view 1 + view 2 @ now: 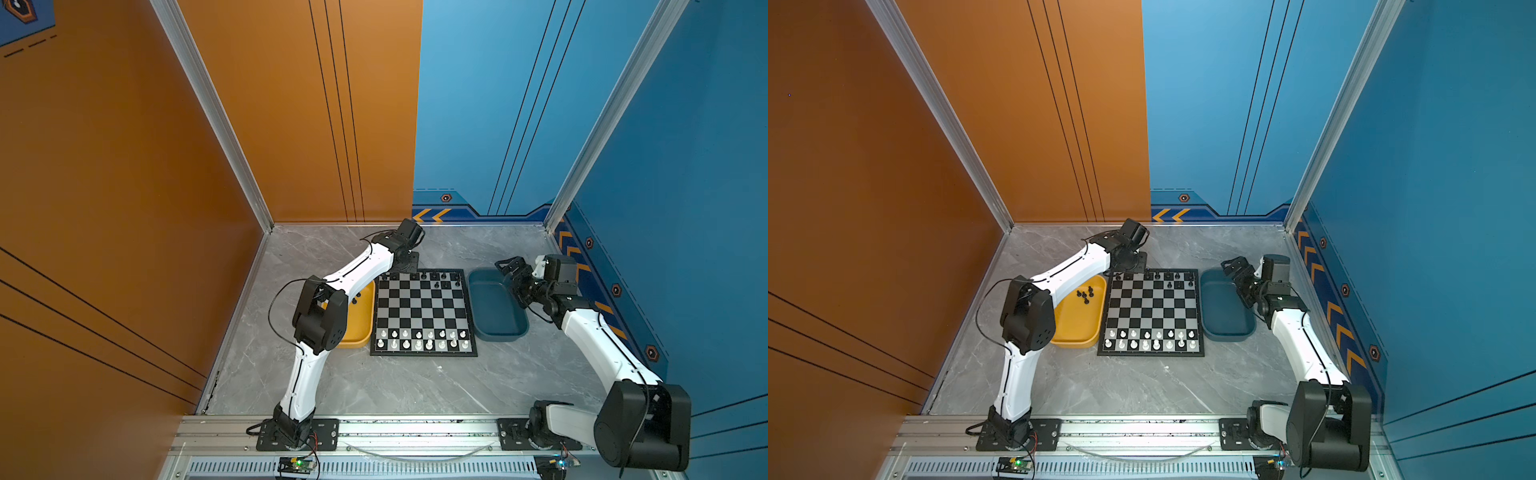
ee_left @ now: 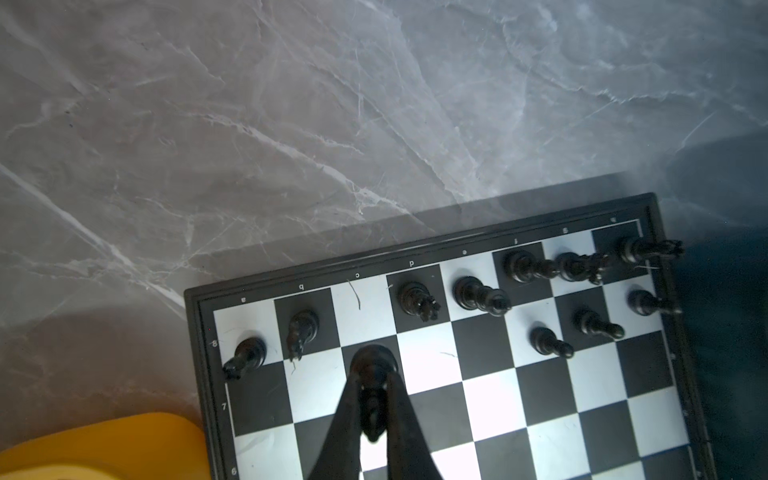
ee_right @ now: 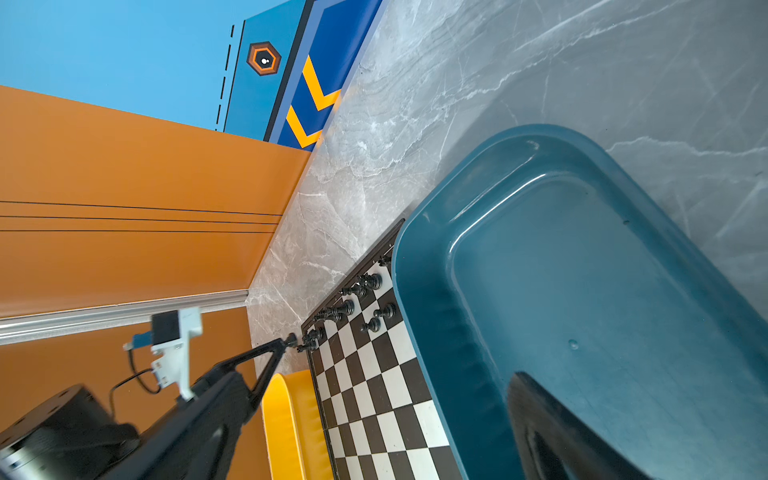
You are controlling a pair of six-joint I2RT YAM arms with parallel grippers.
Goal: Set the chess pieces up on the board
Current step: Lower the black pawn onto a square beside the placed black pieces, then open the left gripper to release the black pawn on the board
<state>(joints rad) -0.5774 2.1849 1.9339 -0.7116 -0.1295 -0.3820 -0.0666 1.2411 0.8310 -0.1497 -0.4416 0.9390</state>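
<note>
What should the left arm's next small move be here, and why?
Probably nudge the black piece clamped in the left gripper toward the far edge of the board and lower it onto the one empty back-row square, between the knight and the crowned piece. It appears over the row in front; its type is unclear.

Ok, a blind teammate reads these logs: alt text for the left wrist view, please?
The left tool is shut on a black chess piece over the back rows of the board. Ten other black pieces stand there, one back-row square bare; the marble table and a yellow tray also show.
</note>
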